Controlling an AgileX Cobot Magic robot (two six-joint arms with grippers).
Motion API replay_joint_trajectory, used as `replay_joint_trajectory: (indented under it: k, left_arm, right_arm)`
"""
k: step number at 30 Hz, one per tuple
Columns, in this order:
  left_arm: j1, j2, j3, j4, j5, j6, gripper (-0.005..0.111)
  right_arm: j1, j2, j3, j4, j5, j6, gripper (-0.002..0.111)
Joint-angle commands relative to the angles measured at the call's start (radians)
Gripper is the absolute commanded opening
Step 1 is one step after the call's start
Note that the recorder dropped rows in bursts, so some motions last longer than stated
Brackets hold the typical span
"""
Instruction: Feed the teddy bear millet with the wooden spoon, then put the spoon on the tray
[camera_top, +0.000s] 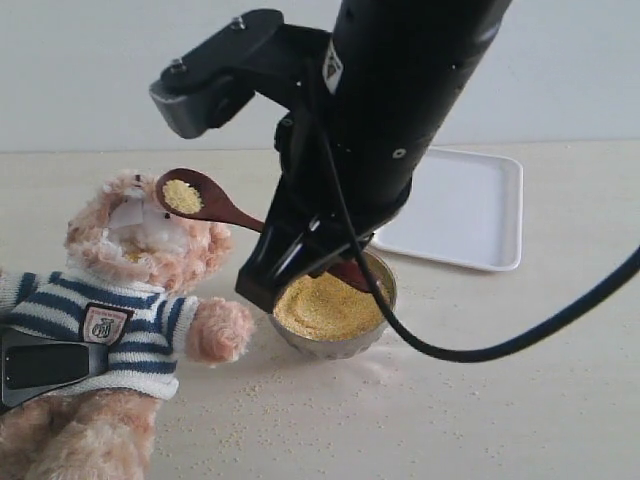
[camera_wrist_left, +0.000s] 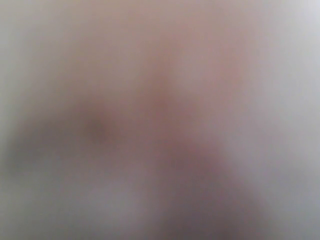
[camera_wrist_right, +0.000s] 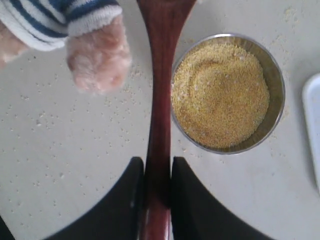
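Wooden spoon (camera_top: 225, 210) w/ millet (camera_top: 182, 195), clamped in my right gripper (camera_wrist_right: 156, 167) by bear (camera_top: 150, 250) face, frame left; any tilt prob. spills grain.

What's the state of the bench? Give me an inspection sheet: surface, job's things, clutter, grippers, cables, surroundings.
Surface: pale table, dusted with stray grains.
Job's things: spoon loaded with millet, raised by the teddy bear's face; bowl heaped with millet; tray behind it, nothing seen on it.
Clutter: nothing seen beyond those grains.
Grippers: right gripper shut on the spoon handle; left wrist view blurred; a dark part across the bear's belly may be the left gripper, state unclear.
Cables: black cable loops from the right arm past the bowl.
Surroundings: plain pale wall.
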Motion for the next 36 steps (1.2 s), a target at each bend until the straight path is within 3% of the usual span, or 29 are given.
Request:
replay_joint_trajectory:
  k: [1,16,26,36]
  left_arm:
    - [0.002,-0.007,0.003,-0.013,0.024,0.007,0.005]
    - [0.002,-0.007,0.003,-0.015,0.024,0.007,0.005]
    - [0.002,-0.007,0.003,-0.015,0.022,0.007,0.005]
    - [0.002,-0.007,0.003,-0.015,0.022,0.007,0.005]
  right_arm:
    - [0.045,0.032,-0.067,-0.029,0.051,-0.01,0.004]
    - [0.167,0.14,-0.122,-0.322,0.086,0.055,0.004]
    - [0.196,0.211,-0.122,-0.417,0.001,0.071,0.004]
    - [0.245,0.274,-0.122,-0.693,-0.026,0.035,0.004]
